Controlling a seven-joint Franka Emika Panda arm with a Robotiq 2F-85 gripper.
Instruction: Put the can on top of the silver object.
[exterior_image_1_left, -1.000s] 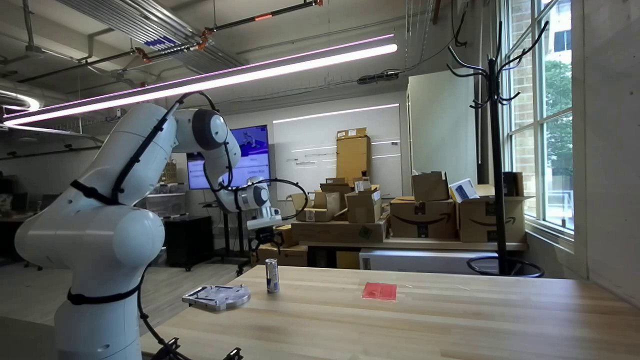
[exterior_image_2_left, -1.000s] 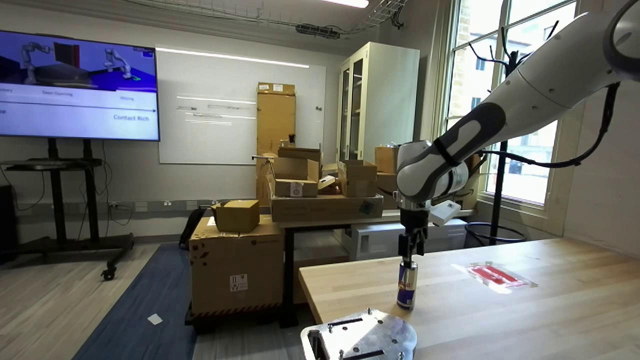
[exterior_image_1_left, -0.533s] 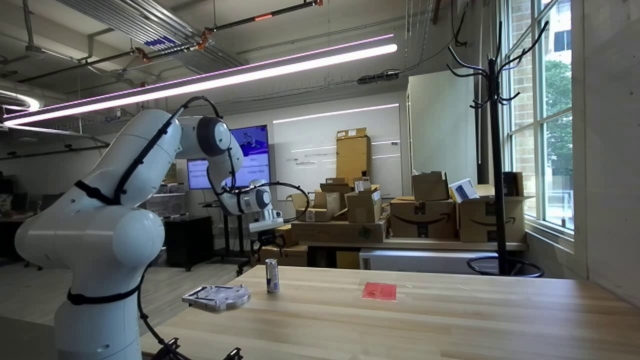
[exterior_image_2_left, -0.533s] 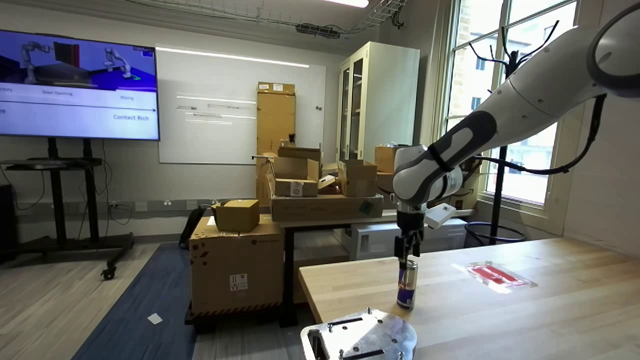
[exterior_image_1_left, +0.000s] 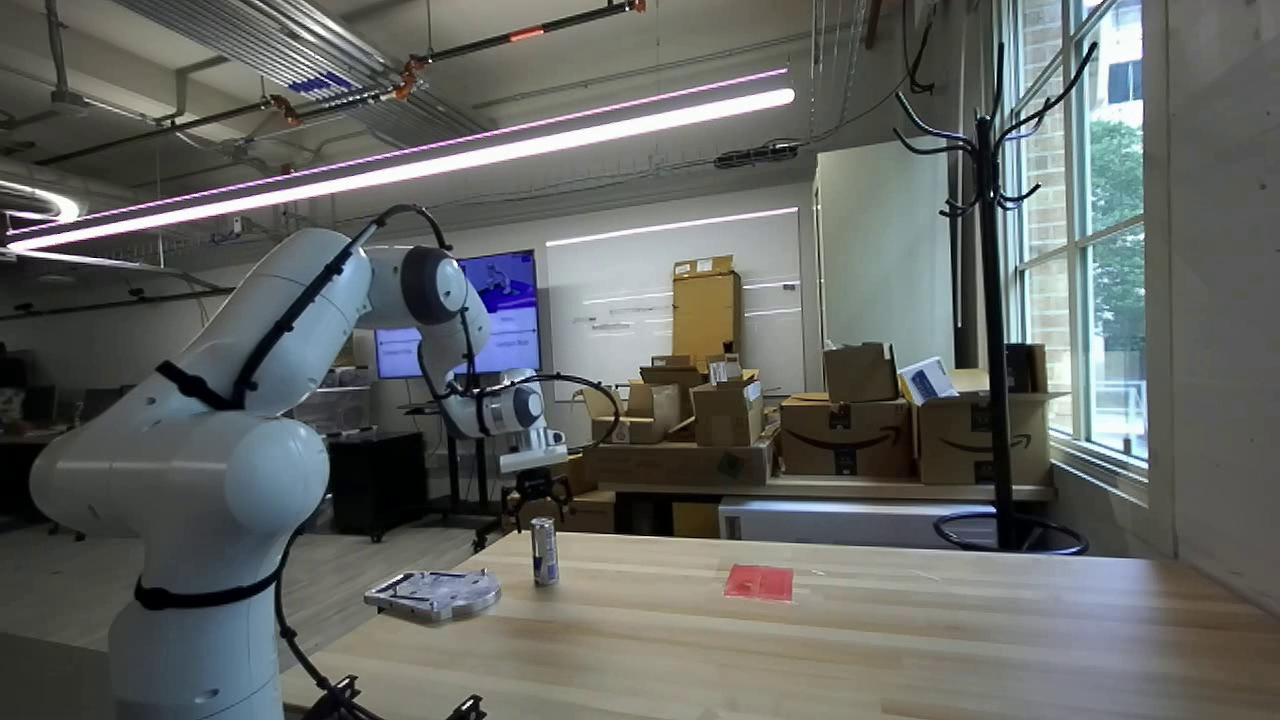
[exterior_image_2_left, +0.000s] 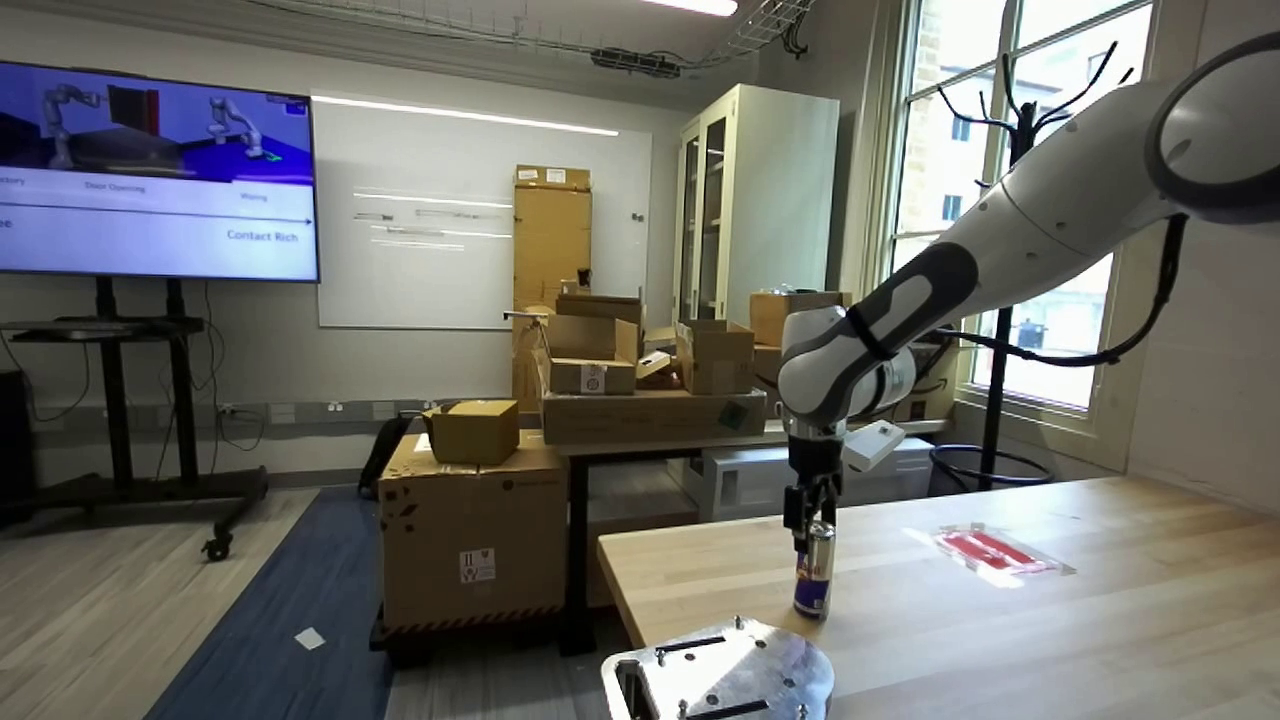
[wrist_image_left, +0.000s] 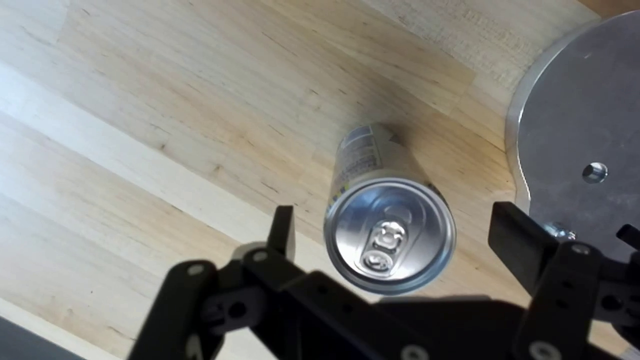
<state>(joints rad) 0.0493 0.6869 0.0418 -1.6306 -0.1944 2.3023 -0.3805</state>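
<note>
The can (exterior_image_1_left: 545, 553) stands upright on the table, slim with a blue and silver side, and shows in an exterior view (exterior_image_2_left: 813, 585) too. In the wrist view its silver lid with pull tab (wrist_image_left: 387, 215) lies between my fingers. My gripper (wrist_image_left: 397, 234) is open, with a gap on each side of the can. In both exterior views the gripper (exterior_image_1_left: 540, 508) (exterior_image_2_left: 812, 530) is at the can's top end, fingertips about level with its rim. The silver object (exterior_image_1_left: 435, 596), a flat metal plate with holes and slots (exterior_image_2_left: 740, 670), lies beside the can; its rounded edge (wrist_image_left: 575, 130) shows at the right of the wrist view.
A flat red piece (exterior_image_1_left: 758, 582) is on the wooden table (exterior_image_1_left: 900, 650), farther along from the can. The can and silver plate are near a table edge. Cardboard boxes (exterior_image_1_left: 690, 405) stand on a bench behind. A black coat stand (exterior_image_1_left: 990, 300) is by the window.
My arm has lowered, and the gripper has come down from above the can to its top end, shifting slightly sideways. The can and the silver object have not moved.
</note>
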